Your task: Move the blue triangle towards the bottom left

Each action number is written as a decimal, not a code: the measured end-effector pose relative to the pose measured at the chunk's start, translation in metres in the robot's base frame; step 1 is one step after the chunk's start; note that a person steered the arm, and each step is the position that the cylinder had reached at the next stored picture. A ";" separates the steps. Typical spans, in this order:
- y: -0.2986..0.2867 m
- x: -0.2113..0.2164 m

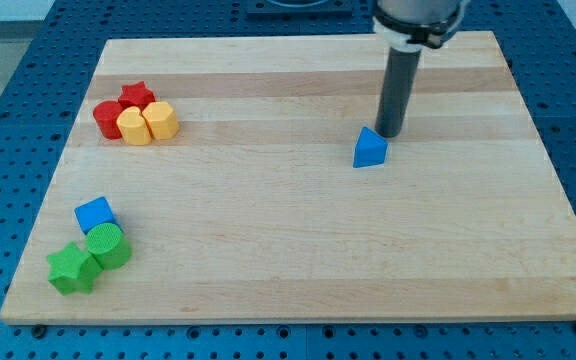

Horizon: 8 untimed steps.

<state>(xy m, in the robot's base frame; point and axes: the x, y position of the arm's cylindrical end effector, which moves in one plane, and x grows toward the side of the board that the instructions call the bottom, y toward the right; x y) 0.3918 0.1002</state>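
So my tip is bare, gripping nothing, parked just up-right of the blue triangle on the board's right-centre, so shoving it toward the bottom left looks straightforward.

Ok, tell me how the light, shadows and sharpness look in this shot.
Camera view: even, soft overhead light, no harsh glare on the wooden board; only faint short shadows beside the blue triangle and the block clusters; my tip and all blocks are sharp; the board's edges look slightly tapered by perspective, not warped.
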 end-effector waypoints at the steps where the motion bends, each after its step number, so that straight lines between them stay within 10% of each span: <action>1: -0.022 0.009; 5: -0.104 0.091; 7: -0.057 -0.026; 8: -0.010 -0.014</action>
<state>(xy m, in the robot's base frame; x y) 0.3782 0.0900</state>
